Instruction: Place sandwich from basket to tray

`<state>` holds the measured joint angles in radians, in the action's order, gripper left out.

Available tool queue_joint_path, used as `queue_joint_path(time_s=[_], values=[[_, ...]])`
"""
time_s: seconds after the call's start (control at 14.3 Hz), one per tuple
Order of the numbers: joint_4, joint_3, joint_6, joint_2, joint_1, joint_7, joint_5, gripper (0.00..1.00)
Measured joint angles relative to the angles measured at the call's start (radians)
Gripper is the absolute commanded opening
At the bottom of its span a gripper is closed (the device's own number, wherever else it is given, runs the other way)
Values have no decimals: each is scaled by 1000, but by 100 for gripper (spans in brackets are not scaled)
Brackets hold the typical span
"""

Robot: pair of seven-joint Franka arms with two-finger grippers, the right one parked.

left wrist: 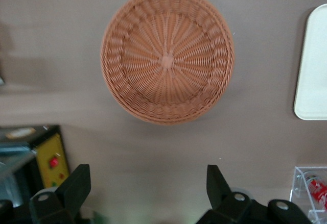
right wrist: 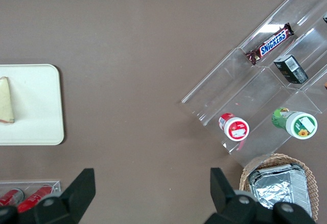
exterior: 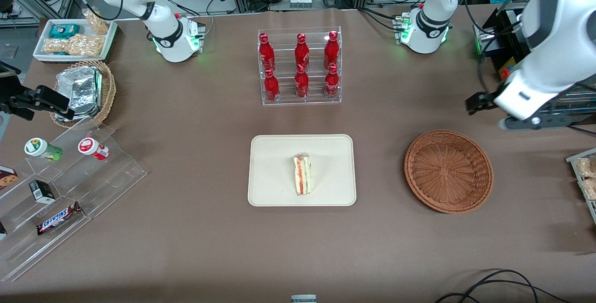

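The sandwich, a pale wedge with red and green layers at its edge, lies on the cream tray in the middle of the table; it also shows on the tray as the sandwich in the right wrist view. The reddish-brown wicker basket stands empty beside the tray, toward the working arm's end. My gripper hangs above the table, farther from the front camera than the basket. In the left wrist view the gripper is open with nothing between its fingers, and the basket and a tray corner show.
A clear rack of red bottles stands farther from the front camera than the tray. Toward the parked arm's end are a tan basket of foil packs, a white snack tray and an acrylic step shelf. A snack rack sits at the working arm's end.
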<state>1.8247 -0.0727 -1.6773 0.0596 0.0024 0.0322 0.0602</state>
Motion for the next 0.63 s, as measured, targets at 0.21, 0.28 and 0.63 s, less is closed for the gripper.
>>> queue_joint_path(time_s=[0.21,0.28,0.63], values=[[-64,15,4,0,16,-40,0,100],[-79,18,4,0,21,-42,0,100],[-130,52,5,-20,20,-44,-59,100]])
